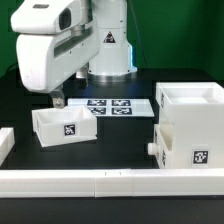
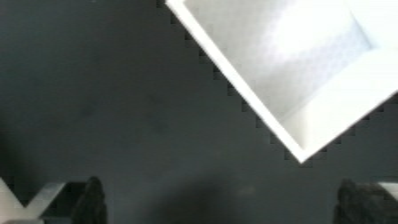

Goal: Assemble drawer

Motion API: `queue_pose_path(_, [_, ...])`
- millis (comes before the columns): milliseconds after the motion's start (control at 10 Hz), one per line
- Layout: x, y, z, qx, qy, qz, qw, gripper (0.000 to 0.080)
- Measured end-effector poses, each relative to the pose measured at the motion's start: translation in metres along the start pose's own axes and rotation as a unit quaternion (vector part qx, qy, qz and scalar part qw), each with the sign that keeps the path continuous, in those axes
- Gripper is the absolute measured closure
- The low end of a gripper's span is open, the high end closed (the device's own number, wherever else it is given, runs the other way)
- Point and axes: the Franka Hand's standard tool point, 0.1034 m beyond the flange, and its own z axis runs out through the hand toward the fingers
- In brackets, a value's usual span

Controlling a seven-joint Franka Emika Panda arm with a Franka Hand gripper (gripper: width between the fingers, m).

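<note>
The tall white housing [image 1: 193,108] stands at the exterior view's right with a tag on its front. A knobbed tray [image 1: 168,146] sits low in it, its knob pointing to the exterior view's left. A second shallow tray [image 1: 62,126] with a tag lies on the black table at the left; one of its corners shows in the wrist view [image 2: 285,70]. My gripper [image 1: 57,99] hovers just above and behind that tray's back right corner. In the wrist view my gripper [image 2: 222,203] is open and empty, its dark fingertips [image 2: 79,198] wide apart over bare table.
The marker board [image 1: 110,105] lies flat behind the tray, in front of the arm's base. A low white rail [image 1: 100,181] runs along the front of the table, and another rail piece [image 1: 5,143] is at the exterior view's left.
</note>
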Motion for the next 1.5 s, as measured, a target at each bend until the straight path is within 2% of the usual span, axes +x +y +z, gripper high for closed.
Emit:
queue_pose_path(200, [-0.001, -0.001, 0.001, -0.001, 0.001, 0.066, 0.998, 0.0151])
queue_pose_path(300, [-0.005, -0.006, 0.002, -0.014, 0.007, 0.137, 0.990, 0.0151])
queue_pose_path(400, [-0.009, -0.017, 0.004, -0.029, 0.014, 0.177, 0.984, 0.0151])
queue_pose_path(500, [-0.014, -0.029, 0.007, -0.032, 0.015, 0.199, 0.979, 0.0151])
queue_pose_path(600, [-0.021, -0.035, 0.011, -0.041, 0.019, 0.220, 0.975, 0.0151])
queue_pose_path(700, [-0.027, -0.037, 0.013, -0.041, 0.017, 0.217, 0.975, 0.0151])
queue_pose_path(1100, [-0.026, -0.038, 0.014, -0.039, 0.017, 0.218, 0.975, 0.0151])
queue_pose_path(1200, [-0.028, -0.040, 0.018, -0.051, 0.025, 0.244, 0.968, 0.0151])
queue_pose_path(1300, [-0.036, -0.050, 0.029, -0.059, 0.030, 0.264, 0.962, 0.0151])
queue_pose_path(1500, [-0.036, -0.058, 0.040, -0.056, 0.030, 0.268, 0.961, 0.0151])
